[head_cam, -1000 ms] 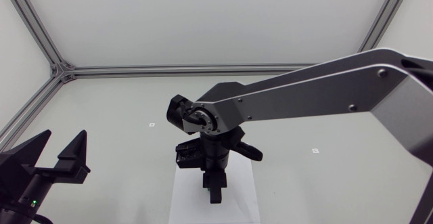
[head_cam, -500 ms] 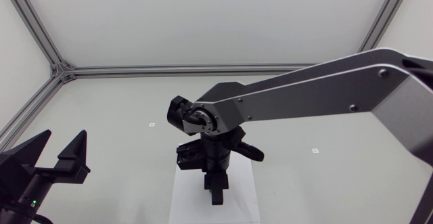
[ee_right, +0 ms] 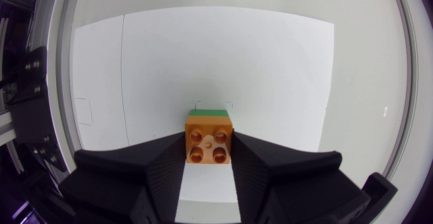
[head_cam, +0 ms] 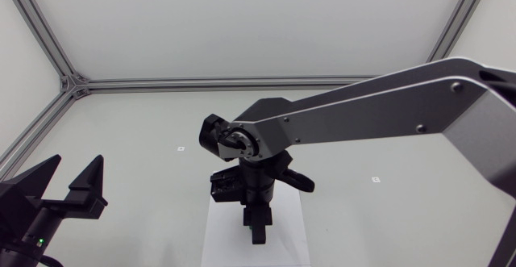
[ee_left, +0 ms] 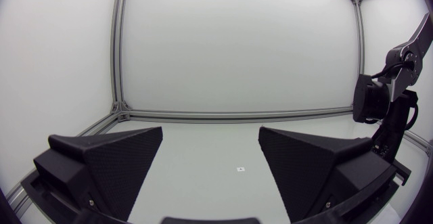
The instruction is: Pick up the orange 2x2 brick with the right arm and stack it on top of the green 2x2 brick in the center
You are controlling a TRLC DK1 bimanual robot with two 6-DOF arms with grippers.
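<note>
- Our right claw [ee_right: 208,155] is clenched on the orange brick [ee_right: 208,137]: both broad black fingers press its opposite side faces, and the brick sits right at the fingertips
- The orange brick shows its top to the wrist camera, four round studs in a square pointing up; being square it has no long axis, and its side edges run parallel with the fingers
- A narrow band of the green brick [ee_right: 212,111] shows just past the orange brick's far edge and lower down, its edge parallel with the orange one; we cannot tell whether the two bricks touch or the orange one hangs just above
- Both bricks are over a white sheet [ee_right: 203,55] that lies on the pale counter [ee_right: 365,88]
- In the head view our right arm [head_cam: 379,106] comes in from the right and bends down at mid counter, its claw pointing straight down over the sheet
- Our left claw [ee_left: 210,160] is released, its fingers wide apart with nothing between them, high above the counter's left front and well apart from the bricks
</note>
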